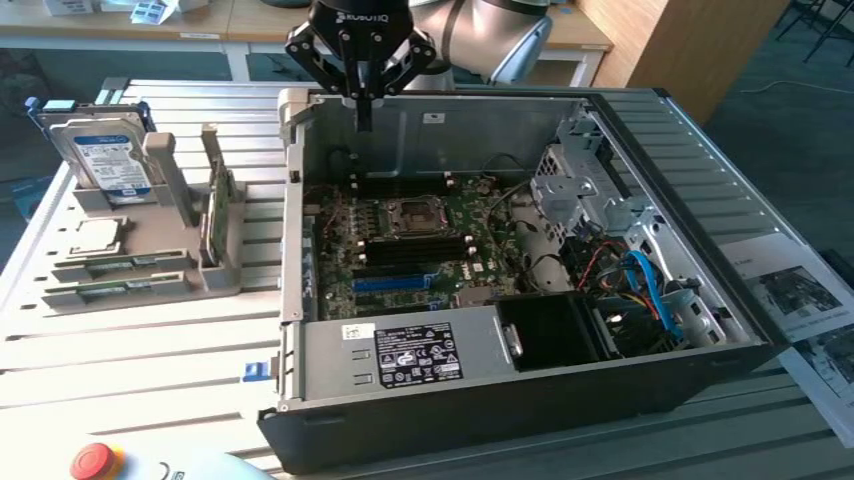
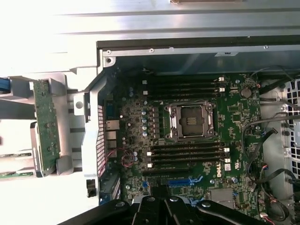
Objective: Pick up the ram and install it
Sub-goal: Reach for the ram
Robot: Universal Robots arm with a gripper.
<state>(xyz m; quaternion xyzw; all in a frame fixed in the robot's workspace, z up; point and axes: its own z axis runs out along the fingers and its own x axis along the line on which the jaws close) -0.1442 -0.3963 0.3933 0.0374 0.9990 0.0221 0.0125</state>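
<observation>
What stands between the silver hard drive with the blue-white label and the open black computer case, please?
An upright green circuit card in a grey rack, seen in the exterior view.

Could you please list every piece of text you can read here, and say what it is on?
"ROBOTIQ": on the body of the pincer.
"DELL": on the motherboard.
The power supply label, hard drive label and printed sheets are too small to read.
</observation>
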